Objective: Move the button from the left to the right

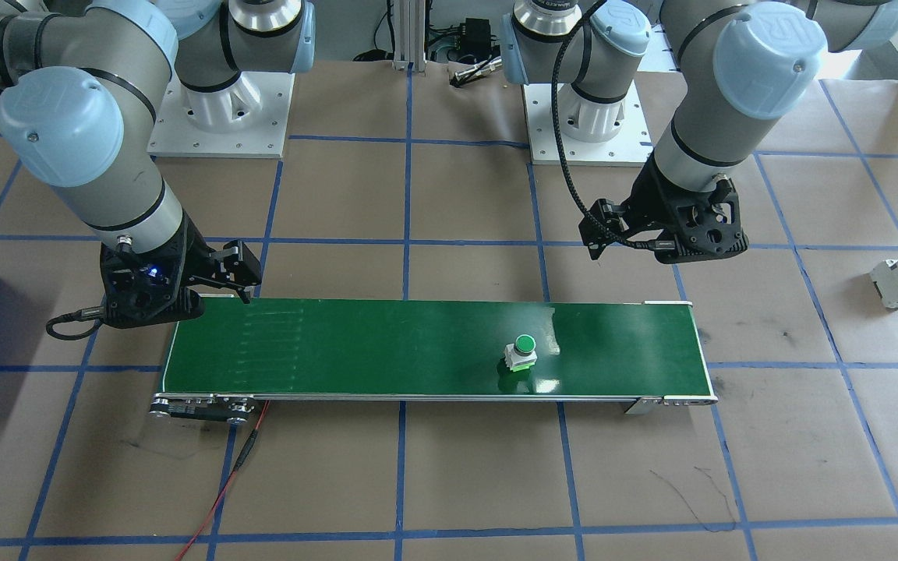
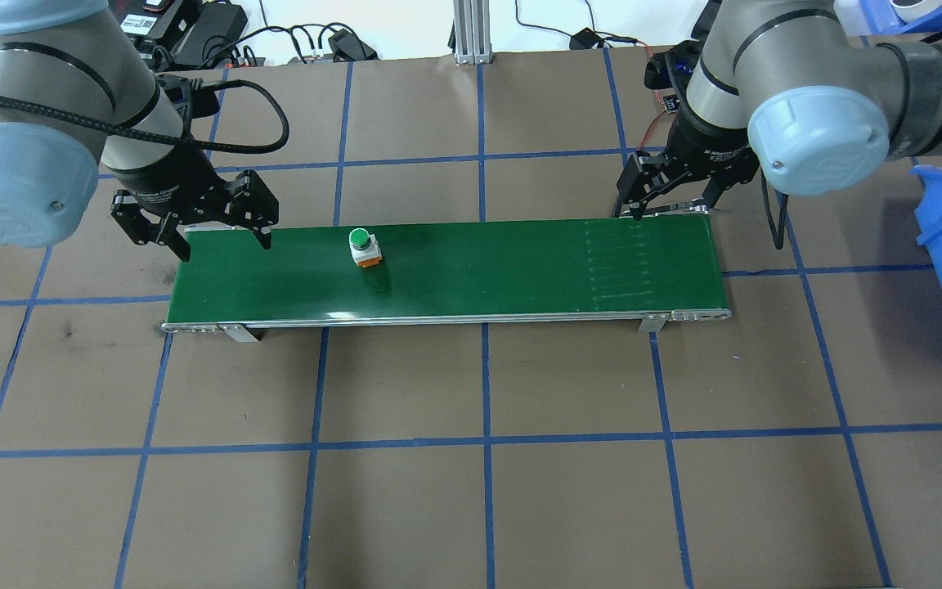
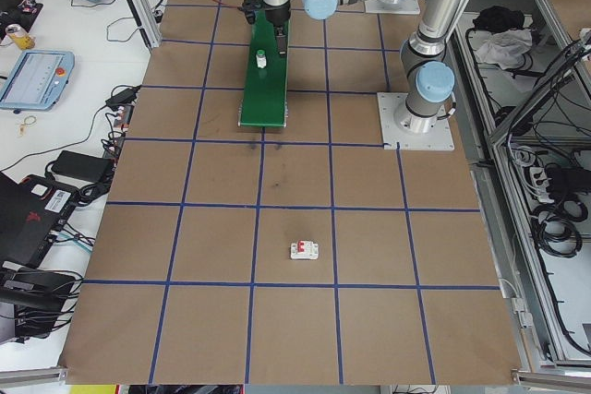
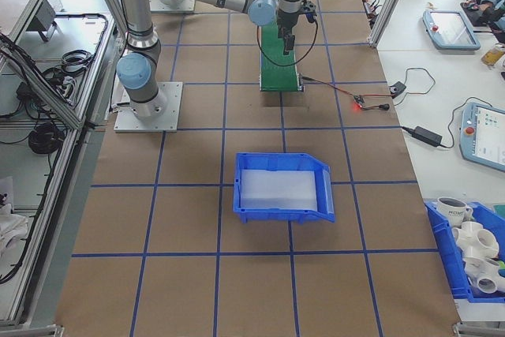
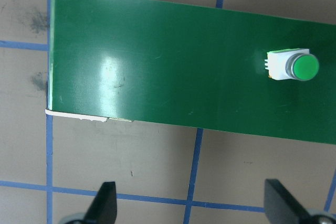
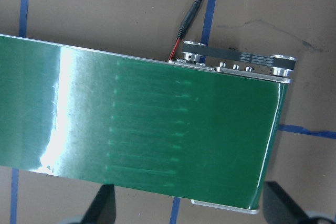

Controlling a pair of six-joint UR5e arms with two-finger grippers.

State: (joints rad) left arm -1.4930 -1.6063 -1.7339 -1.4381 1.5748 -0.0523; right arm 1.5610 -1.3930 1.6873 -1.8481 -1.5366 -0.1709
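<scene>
Two grippers, one button: nothing is held; the transfer looks barely begun.
Left gripper (image 2: 226,237): hangs over the left end of the green conveyor belt (image 2: 479,278), at its far edge. Its fingers are spread wide and empty; the left wrist view shows both tips apart over the bare table.
Button (image 2: 364,247): stands upright on the belt, green cap up, in the belt's left part, near the left gripper but apart from it.
Done so far: the button sits on the belt, free of either arm; I judge that its placing is finished.
Belt middle: bare green surface between the button and the right end.
Left to do: the button must cross most of the belt's length, presumably carried by the belt itself.
Right gripper (image 2: 671,209): is moving at the far edge of the belt's right end, fingers apart, holding nothing; its wrist view shows only the belt end and a red wire (image 6: 197,3).
Final step, as I judge: pickup at the right end.
</scene>
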